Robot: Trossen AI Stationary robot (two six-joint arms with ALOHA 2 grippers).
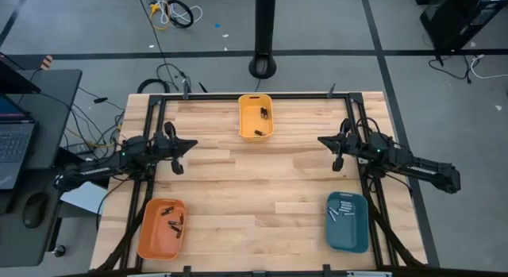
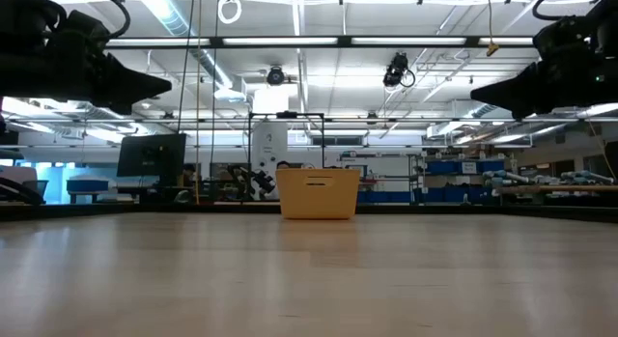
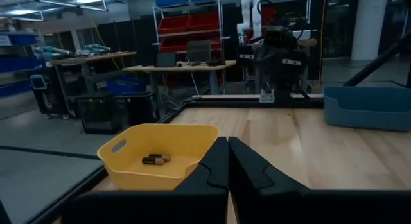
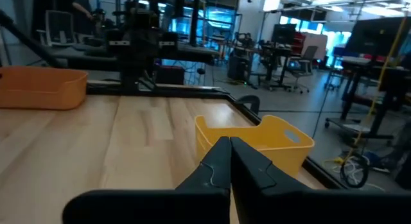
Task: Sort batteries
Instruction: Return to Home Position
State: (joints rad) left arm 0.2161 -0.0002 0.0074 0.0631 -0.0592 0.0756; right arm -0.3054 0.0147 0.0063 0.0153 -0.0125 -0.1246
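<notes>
My left claw [image 1: 189,144] hangs above the bench [image 1: 254,190] on its left side, the two fingers pressed narrow, tips meeting with only a thin seam between them, and it holds nothing. My right claw [image 1: 323,140] hangs over the opposite side, facing the left one across the bare middle of the boards, well apart from it. It too is pinched narrow and holds nothing; in its own wrist view the right claw's fingertips [image 4: 218,147] lie against each other. Nearest to my left claw, off toward the bench's front edge on the same side, sits the orange bin [image 1: 145,237] with several dark batteries [image 1: 173,221] lying loose on its floor. In the matching spot by my right claw stands the blue bin [image 1: 347,239], and pale batteries [image 1: 343,207] are gathered at the end of it closest to that claw. Farther on, between the two claws and against the back edge, stands the yellow bin [image 1: 243,118], clear of both sets of tips. In it lie more dark batteries [image 3: 156,159], two side by side and one apart on the bottom.
</notes>
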